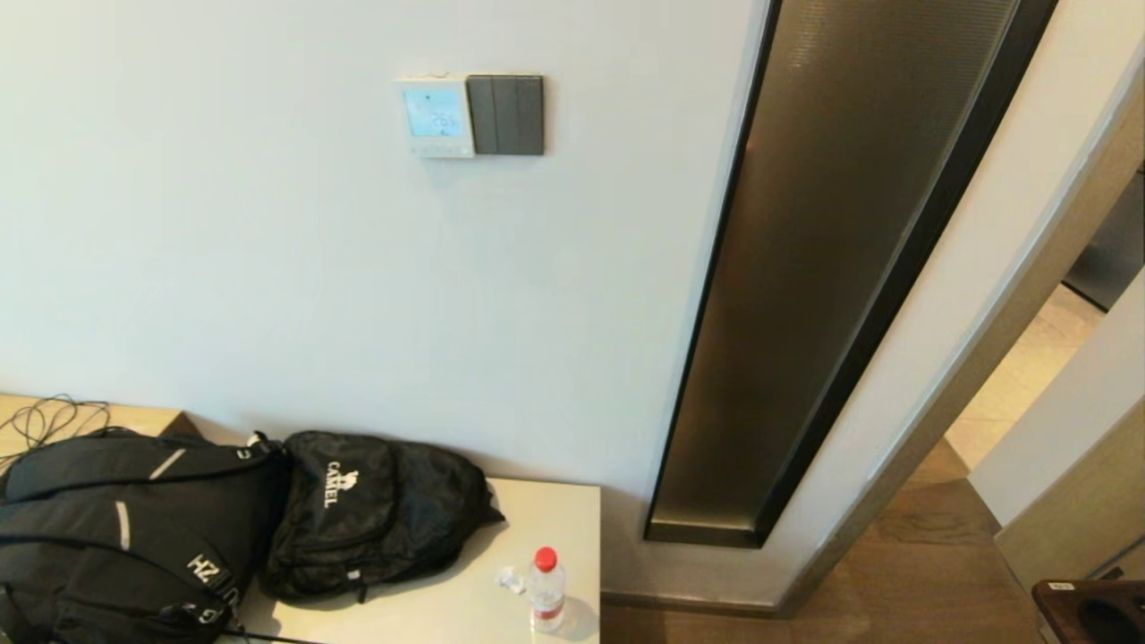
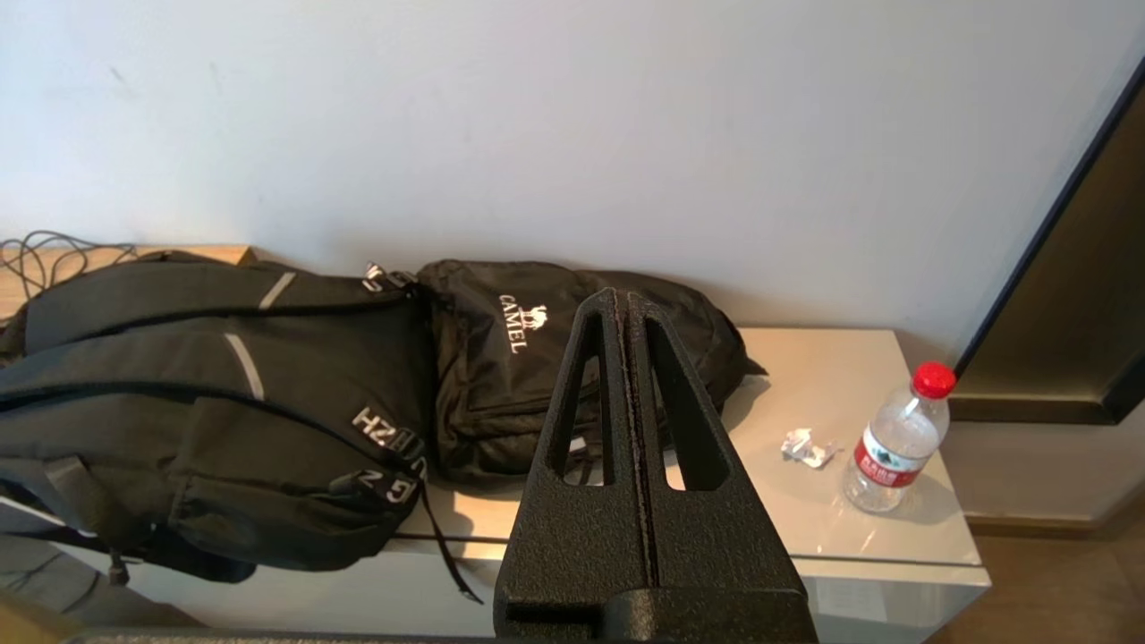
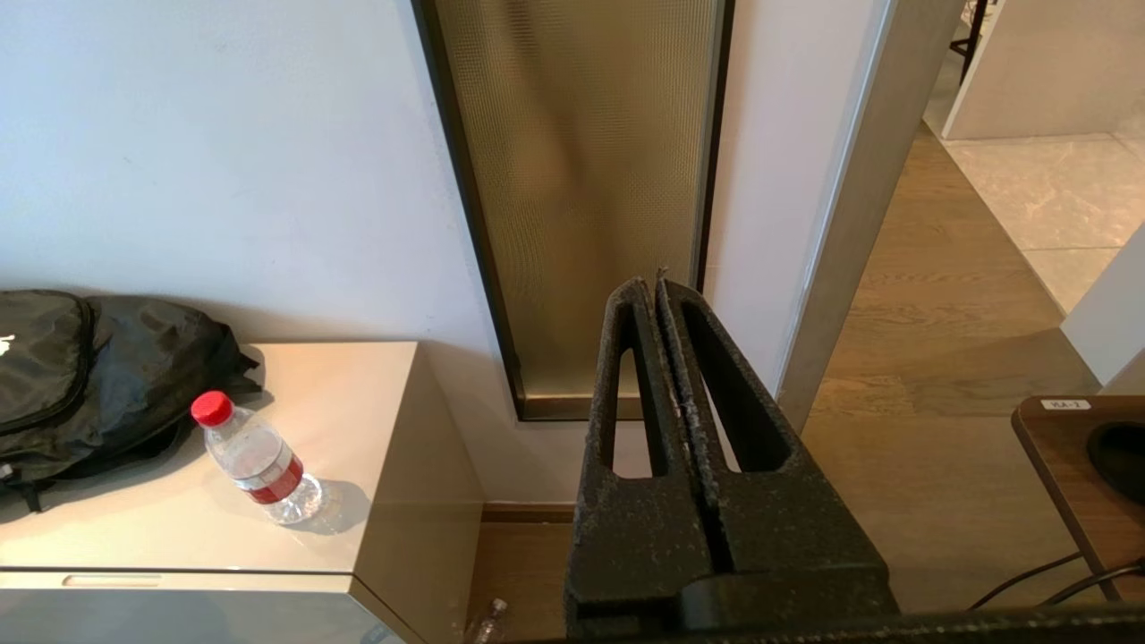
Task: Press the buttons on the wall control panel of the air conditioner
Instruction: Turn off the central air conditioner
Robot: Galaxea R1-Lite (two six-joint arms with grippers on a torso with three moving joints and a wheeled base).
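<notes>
High on the white wall (image 1: 224, 224), the air conditioner's control panel (image 1: 436, 116) shows a lit blue screen, with a dark grey switch plate (image 1: 506, 114) touching its right edge. Neither arm appears in the head view, and nothing touches the panel. Seen from its own wrist camera, the left gripper (image 2: 623, 300) has its 2 black fingers pressed together with nothing between them, and it points toward the low cabinet (image 2: 832, 402) below the panel. Likewise the right gripper (image 3: 651, 286) has its fingers closed against each other, empty, aimed at the tall dark-framed glass strip (image 3: 581, 179) set in the wall right of the panel. On the cabinet top lie 2 black backpacks side by side and touching: a larger one (image 1: 116, 528) on the left and one lettered CAMEL (image 1: 376, 510) to its right. Near the cabinet's right end stands an upright clear water bottle (image 1: 545, 590) with a red cap, and a small crumpled wrapper (image 1: 511, 580) lies just beside it.
</notes>
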